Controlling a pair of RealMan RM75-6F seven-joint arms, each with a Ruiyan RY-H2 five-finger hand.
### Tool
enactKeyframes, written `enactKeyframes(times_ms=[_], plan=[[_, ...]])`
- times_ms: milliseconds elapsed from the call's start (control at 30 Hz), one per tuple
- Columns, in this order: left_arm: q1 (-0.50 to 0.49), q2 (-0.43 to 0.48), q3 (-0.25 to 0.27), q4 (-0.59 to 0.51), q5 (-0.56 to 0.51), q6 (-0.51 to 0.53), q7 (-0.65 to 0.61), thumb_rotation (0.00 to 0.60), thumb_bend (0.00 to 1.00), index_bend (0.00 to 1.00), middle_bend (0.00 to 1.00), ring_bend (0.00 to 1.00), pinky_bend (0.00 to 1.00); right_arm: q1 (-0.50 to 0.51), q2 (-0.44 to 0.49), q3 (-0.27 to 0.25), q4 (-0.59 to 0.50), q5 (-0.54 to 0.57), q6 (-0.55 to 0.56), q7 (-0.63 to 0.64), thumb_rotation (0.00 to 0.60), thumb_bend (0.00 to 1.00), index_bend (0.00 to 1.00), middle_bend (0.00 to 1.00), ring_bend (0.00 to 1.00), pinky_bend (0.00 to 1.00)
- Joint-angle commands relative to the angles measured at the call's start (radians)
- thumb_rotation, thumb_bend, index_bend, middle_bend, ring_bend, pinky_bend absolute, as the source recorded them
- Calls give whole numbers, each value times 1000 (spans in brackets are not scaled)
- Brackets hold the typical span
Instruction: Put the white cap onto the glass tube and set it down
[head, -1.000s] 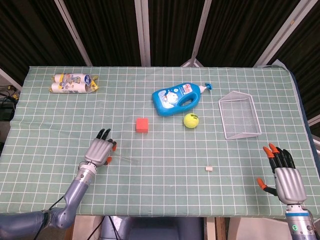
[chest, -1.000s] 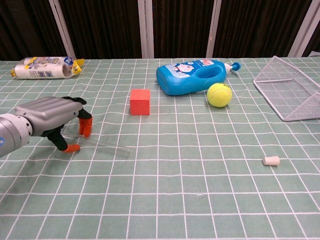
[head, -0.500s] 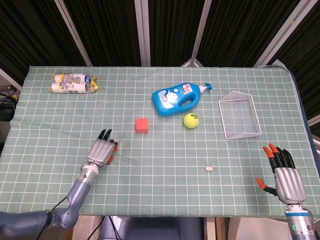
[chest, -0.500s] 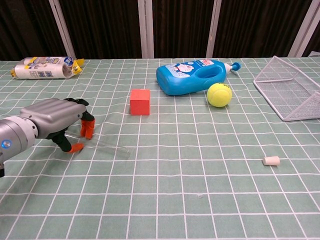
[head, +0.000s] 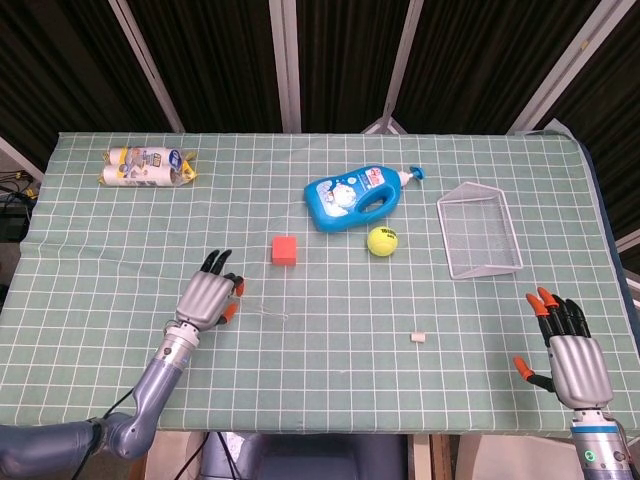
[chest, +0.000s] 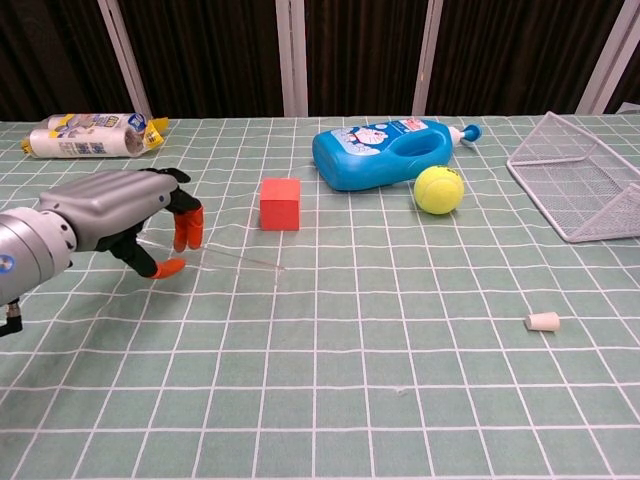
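The clear glass tube (chest: 235, 261) is faint against the green cloth and sticks out to the right from my left hand (chest: 120, 215). That hand pinches its near end between thumb and fingertips, a little above the table. In the head view the left hand (head: 207, 297) sits at the front left and the tube (head: 265, 310) runs right from it. The small white cap (chest: 542, 321) lies on the cloth at the front right, also visible as the cap (head: 418, 339) from above. My right hand (head: 570, 355) hovers past the cap at the table's front right corner, fingers spread, holding nothing.
A red cube (head: 285, 249) stands just behind the tube. Farther back lie a blue detergent bottle (head: 355, 197) and a tennis ball (head: 382, 241). A wire basket (head: 480, 232) sits at the right, and a wrapped packet (head: 148, 166) at the back left.
My left hand has closed on the tube's end and risen slightly toward the right, carrying the tube with it. The right hand and the cap have not moved.
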Motion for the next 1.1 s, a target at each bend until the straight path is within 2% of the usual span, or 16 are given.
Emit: enactKeyframes(times_ms=[33, 467, 633, 767, 1100], plan=[[9, 9, -3, 11, 66, 26, -78, 600, 619, 546, 489, 46, 0, 0, 1, 0, -1, 2, -1, -1, 600, 284, 0, 0, 0, 0], [59, 23, -3, 29, 183, 99, -332, 600, 620, 547, 490, 47, 0, 17, -2, 3, -20, 27, -42, -20, 600, 284, 12, 0, 0, 0], [68, 53, -14, 7, 199, 105, -390, 600, 620, 547, 490, 47, 0, 55, -6, 9, -34, 37, -103, -45, 600, 284, 154, 1, 0, 0], [69, 83, -28, -13, 201, 103, -414, 600, 620, 546, 490, 47, 0, 103, -37, 22, -51, 52, -165, -106, 600, 284, 204, 17, 0, 0], [67, 165, -55, -46, 205, 88, -449, 600, 620, 546, 490, 47, 0, 217, -209, 51, -26, 146, -302, -295, 600, 284, 355, 72, 0, 0]])
